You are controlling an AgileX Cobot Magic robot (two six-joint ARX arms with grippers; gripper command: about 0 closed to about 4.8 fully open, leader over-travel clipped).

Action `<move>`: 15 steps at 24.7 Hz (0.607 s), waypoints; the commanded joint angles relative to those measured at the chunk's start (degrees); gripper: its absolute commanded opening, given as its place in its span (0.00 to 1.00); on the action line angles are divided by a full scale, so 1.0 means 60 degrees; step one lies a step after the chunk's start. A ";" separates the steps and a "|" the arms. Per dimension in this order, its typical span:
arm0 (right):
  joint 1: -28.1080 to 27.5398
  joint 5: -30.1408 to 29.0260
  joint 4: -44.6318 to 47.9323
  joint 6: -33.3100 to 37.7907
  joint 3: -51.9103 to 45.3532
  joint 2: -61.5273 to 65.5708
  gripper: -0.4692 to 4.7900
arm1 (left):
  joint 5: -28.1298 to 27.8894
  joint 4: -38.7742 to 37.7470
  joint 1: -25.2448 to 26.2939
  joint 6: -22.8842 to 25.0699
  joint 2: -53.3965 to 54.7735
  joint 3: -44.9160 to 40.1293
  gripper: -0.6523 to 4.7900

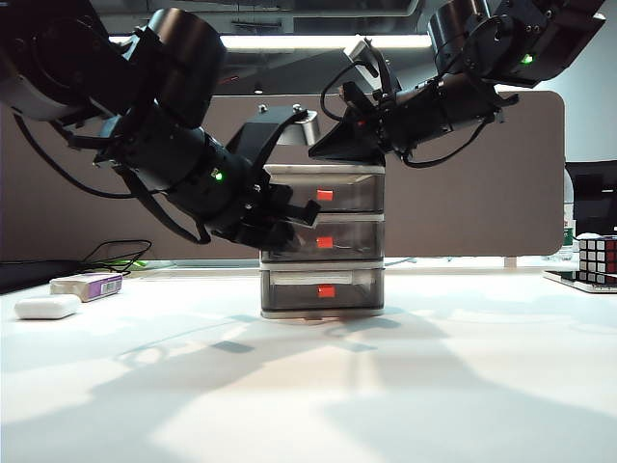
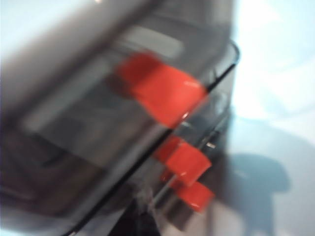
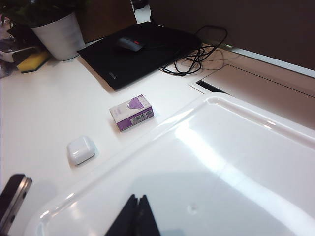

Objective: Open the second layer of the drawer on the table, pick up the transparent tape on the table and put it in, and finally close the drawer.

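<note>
the drawer (image 1: 323, 241) stood in the middle of the table (image 1: 308, 386), a small cabinet of three smoky grey tiers, each with a small red handle. all three tiers looked pushed in. the second layer (image 1: 333, 238) was the middle tier, and the left gripper (image 1: 294, 214) was just in front of it, at its left part, close to the red handle (image 1: 325, 242). its fingers were clenched together and grasped nothing that could be seen; whether they touched the handle could not be told. in the left wrist view the picture was blurred, but the grey front of the cabinet (image 2: 98, 132) filled most of it, with three red handles very near the camera.

the right gripper (image 3: 134, 219) rested on the white top of the cabinet (image 3: 216, 162), its two black fingers shut tight against each other, holding nothing. in the exterior view it (image 1: 333, 149) was at the middle of the top.

what was inside the tiers could not be told through the dark walls. the transparent tape was not visible in any view.

to the left of the cabinet, well apart from it, lay a purple-and-white box (image 1: 87, 285) and a white oval case (image 1: 46, 307) near each other. a puzzle cube (image 1: 598, 258) stood at the far right edge.
</note>
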 commanded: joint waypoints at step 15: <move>-0.0175 0.0991 -0.2313 -0.1468 -0.1209 -0.3271 0.08 | -0.0514 -0.2022 -0.0135 -0.0120 -0.7060 -0.3144 0.11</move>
